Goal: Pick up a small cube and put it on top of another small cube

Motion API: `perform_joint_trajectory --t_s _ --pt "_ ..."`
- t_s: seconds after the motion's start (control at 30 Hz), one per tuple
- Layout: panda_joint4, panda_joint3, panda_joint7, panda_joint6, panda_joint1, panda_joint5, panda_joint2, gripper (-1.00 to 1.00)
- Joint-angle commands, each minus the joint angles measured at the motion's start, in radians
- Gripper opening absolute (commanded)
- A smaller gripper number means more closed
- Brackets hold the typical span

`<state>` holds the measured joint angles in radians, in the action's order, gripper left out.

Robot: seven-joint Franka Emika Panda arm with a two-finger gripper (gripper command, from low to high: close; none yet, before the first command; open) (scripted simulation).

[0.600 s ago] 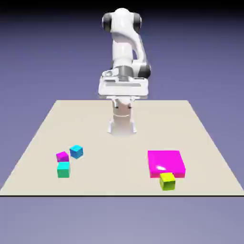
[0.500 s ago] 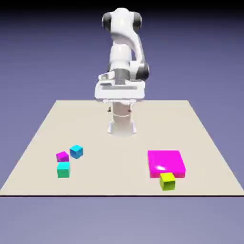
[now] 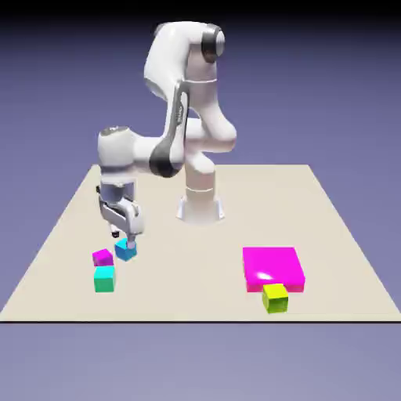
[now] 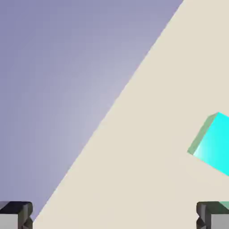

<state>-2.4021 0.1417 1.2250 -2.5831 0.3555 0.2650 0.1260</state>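
The teal cube rests on the table near the front at the exterior view's left. The purple-magenta cube lies just behind it, touching or nearly touching it. My gripper hangs low over bare table to the right of these two, in front of the sky-blue cube, and one fingertip overlaps that cube's top. The jaws stand wide apart and hold nothing. In the hand view the fingertips sit far apart at the bottom corners around the gripper. A turquoise cube shows at the right edge, outside the fingers.
A large flat bright-pink block lies at the exterior view's right, with a yellow-green cube against its front edge. The robot base stands mid-table at the back. The hand view shows the table edge running diagonally.
The arm has swung from above the table's middle to the exterior view's left and dropped low beside the cluster of three small cubes. No cube has moved.
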Motion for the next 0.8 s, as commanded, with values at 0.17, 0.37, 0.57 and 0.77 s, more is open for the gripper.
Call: perform_joint_trajectory --t_s 0.17,0.37,0.57,0.77 --pt "0.124 0.043 0.147 0.138 0.109 0.081 0.212 0.00" --pt "0.136 -0.021 0.085 -0.005 0.139 0.164 0.369 0.00" --pt "0.125 0.038 0.142 0.126 0.111 0.087 0.225 -1.00" --pt "-0.038 0.170 -0.098 0.161 0.035 -0.105 0.036 -1.00"
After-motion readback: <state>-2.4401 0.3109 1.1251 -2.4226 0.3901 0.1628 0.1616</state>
